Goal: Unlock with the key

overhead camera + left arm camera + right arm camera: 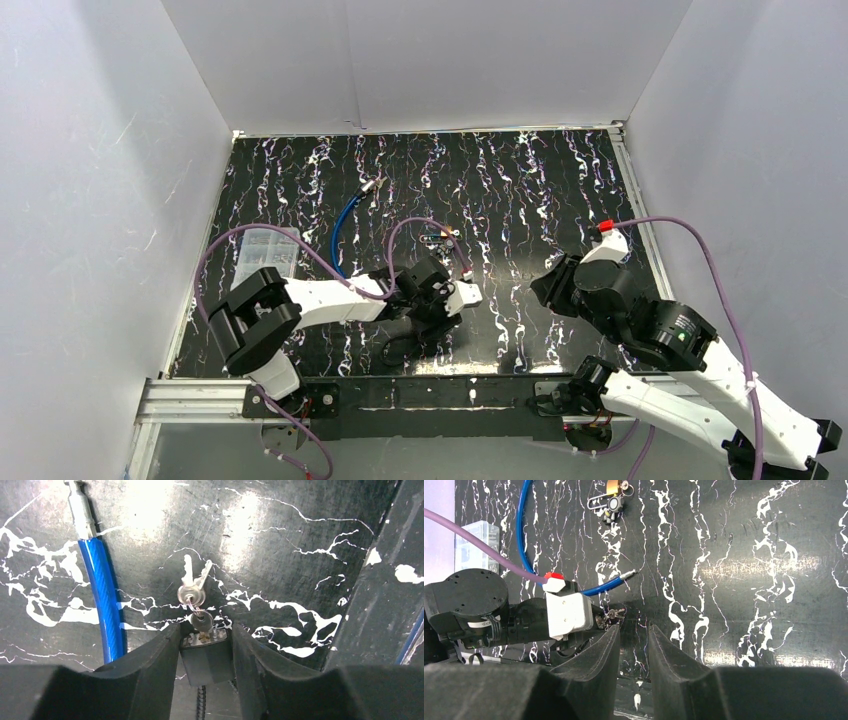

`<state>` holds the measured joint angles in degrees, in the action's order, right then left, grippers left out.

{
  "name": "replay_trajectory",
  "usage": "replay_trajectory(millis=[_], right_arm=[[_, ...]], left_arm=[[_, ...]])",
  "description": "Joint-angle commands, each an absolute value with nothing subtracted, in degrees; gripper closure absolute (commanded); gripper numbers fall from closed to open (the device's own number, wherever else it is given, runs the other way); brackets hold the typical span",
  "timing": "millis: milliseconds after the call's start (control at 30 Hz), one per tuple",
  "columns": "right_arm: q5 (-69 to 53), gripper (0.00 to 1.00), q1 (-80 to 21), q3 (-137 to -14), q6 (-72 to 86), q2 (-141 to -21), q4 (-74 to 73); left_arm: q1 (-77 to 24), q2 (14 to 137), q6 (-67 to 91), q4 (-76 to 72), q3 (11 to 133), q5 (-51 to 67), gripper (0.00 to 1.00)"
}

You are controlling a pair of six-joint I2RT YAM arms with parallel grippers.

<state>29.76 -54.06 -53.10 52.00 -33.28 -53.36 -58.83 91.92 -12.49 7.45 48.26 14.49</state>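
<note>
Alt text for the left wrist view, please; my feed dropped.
The left hand appears to clamp a small padlock, a key in its keyhole. Two spare keys lie on the black table beyond; a blue cable runs at left.

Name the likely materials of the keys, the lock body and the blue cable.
Keys: bright silvery metal with glossy glints, probably plated steel.
Lock body: dark matte grey casing with a shiny metal face around the keyhole; metal or plastic-coated, unclear.
Blue cable: glossy blue plastic sheath, ending in a bare silvery metal tip.
</note>
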Motion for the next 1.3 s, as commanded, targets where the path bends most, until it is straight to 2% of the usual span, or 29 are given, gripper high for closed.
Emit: replay_trajectory(millis=[0,133,300,467,500,533,633,767,933,1267], right_arm=[[32.1,0.65,-53.9,-56.4,51.8,-32.8,-54.3],[32.1,0.65,-53.9,-56.9,51.3,-32.6,-54.5],[32.3,0.65,-53.9,-57.8,51.1,-32.3,-54.9],[32.1,0.65,-53.9,-57.5,50.7,-32.4,-54.3],[31.9,0.65,-53.9,-57.3,50.7,-32.4,-53.8],[31.8,0.65,-53.9,-57.0,50.7,-32.4,-53.5],[31.5,0.65,-53.9,-56.3,51.1,-32.1,-53.0],[31.7,0.64,-53.9,-55.9,51.3,-31.4,-52.9],[32.3,0.64,-53.9,-56.2,51.3,-31.1,-53.3],[32.6,0.64,-53.9,-56.1,51.5,-30.8,-53.8]], left_arm=[[-60.8,93.8,-13.8,13.2,46.8,15.2,0.61],[-63.2,92.9,-15.0,15.5,47.7,13.1,0.63],[-64.6,91.7,-16.8,17.0,48.9,12.2,0.82],[-65.2,87.0,-22.4,21.1,54.5,14.6,0.91],[-65.3,86.1,-24.2,21.3,54.7,15.3,0.89],[-65.7,85.5,-25.1,21.5,54.6,15.7,0.82],[-66.3,85.2,-26.2,23.2,54.2,16.9,0.49],[-66.4,85.9,-26.5,25.3,53.4,17.2,0.27],[-66.4,86.5,-30.6,25.9,52.2,15.7,0.17],[-66.1,89.7,-26.6,23.3,51.3,14.5,0.17]])
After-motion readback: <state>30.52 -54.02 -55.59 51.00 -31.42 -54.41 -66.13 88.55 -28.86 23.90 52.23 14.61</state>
